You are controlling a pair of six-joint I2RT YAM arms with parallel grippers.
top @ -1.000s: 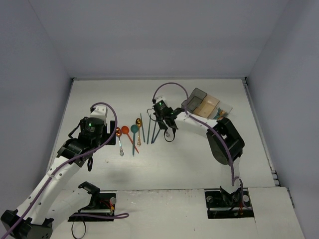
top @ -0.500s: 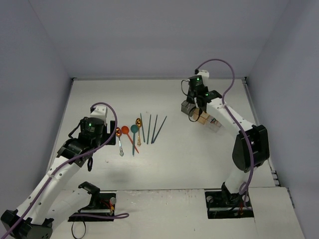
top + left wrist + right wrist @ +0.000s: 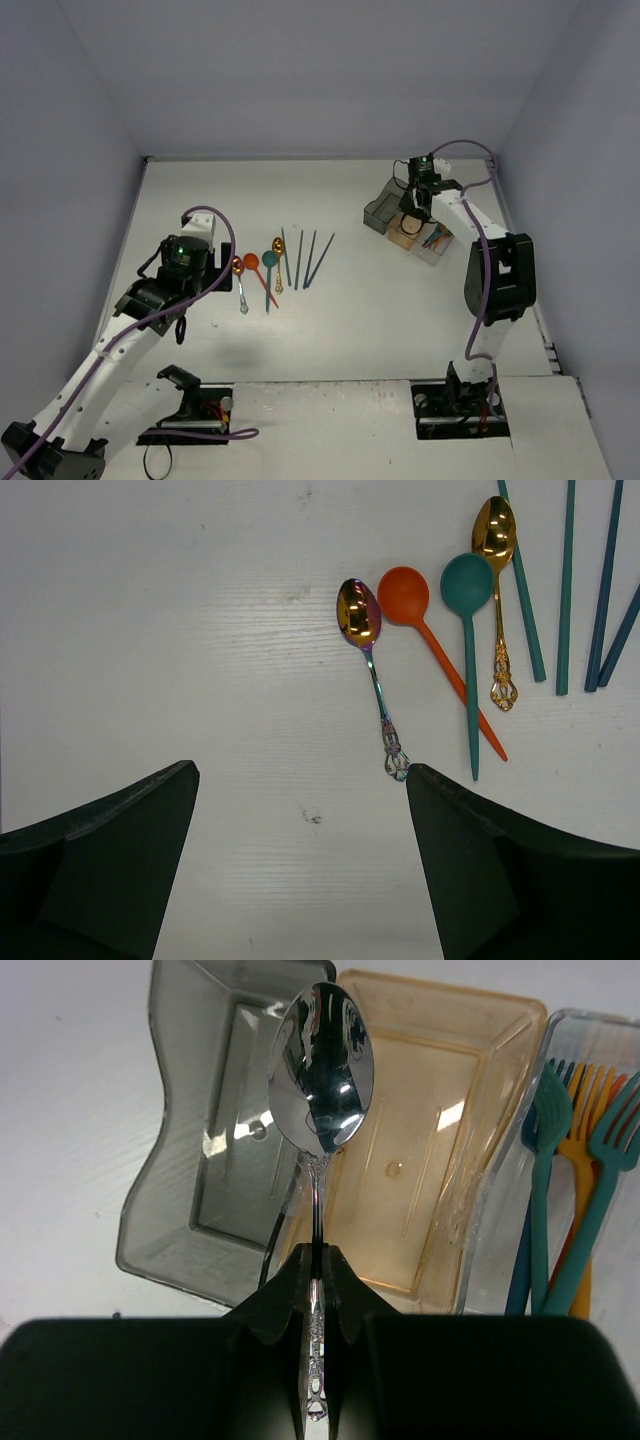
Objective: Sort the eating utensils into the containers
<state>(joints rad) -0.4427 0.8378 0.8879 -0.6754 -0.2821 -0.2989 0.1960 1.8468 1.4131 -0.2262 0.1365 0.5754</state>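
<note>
1. Silver spoon (image 3: 322,1065): mirror-bright oval bowl, thin ornate handle. It is hanging above the bins, its bowl lying over the edge where the grey bin (image 3: 190,1140) and orange bin (image 3: 430,1110) are meeting.
2. Right gripper (image 3: 315,1260): jaws are pinching the spoon's handle tight.
3. Clear bin (image 3: 585,1022): sitting beside the orange bin and holding teal forks (image 3: 540,1160) and an orange fork (image 3: 585,1140).
4. Table (image 3: 200,630): four loose spoons (image 3: 430,640) are lying side by side, one iridescent, one orange, one teal and one gold. Teal sticks (image 3: 565,580) are lying just beside them.
5. Left gripper (image 3: 300,780): hovering over the table near the iridescent spoon, jaws spread wide and gripping nothing.
</note>
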